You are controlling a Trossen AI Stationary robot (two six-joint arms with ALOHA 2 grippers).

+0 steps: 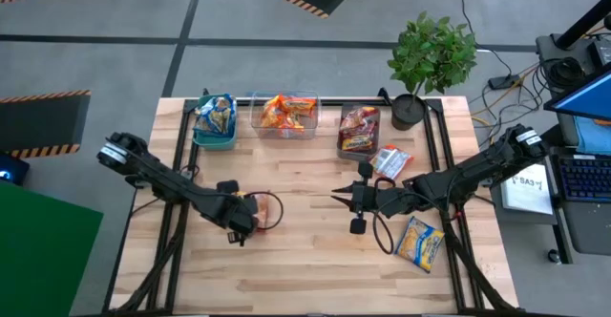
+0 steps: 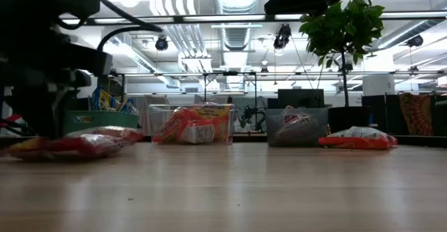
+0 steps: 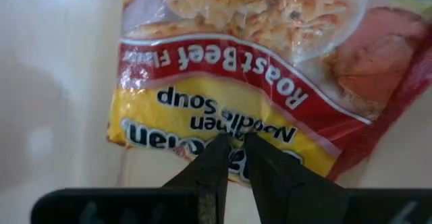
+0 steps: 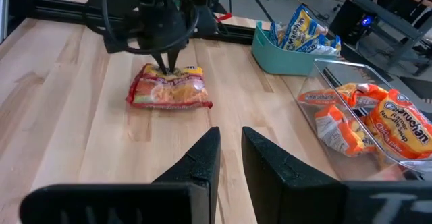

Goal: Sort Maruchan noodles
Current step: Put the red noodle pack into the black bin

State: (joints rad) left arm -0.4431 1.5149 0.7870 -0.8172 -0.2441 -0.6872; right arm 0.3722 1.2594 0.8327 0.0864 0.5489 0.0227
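A red-and-yellow Maruchan roast beef packet (image 4: 169,89) lies flat on the wooden table, left of centre. It also fills the left wrist view (image 3: 270,62) and shows at the left of the low view (image 2: 80,145). My left gripper (image 3: 235,142) stands over the packet's yellow end, pointing down, shut on it. My right gripper (image 4: 229,133) hovers slightly open and empty above the table's middle (image 1: 342,200), pointing toward the left arm. One red-and-white packet (image 1: 391,159) and one blue-and-yellow packet (image 1: 420,241) lie loose on the right. My left gripper pinches the packet's yellow end (image 3: 202,133) between its two fingertips, which stand close together. The fingers come from above, pointing steeply down. The packet lies flat on the table under them; whether they hold one layer or a fold, I cannot tell.
Along the far edge stand a teal bin (image 1: 198,136) with blue-and-yellow packets, a clear bin (image 1: 256,118) with orange packets and a grey bin (image 1: 341,131) with dark red packets. A potted plant (image 1: 430,54) stands at the far right corner. Bare wood lies toward the near edge.
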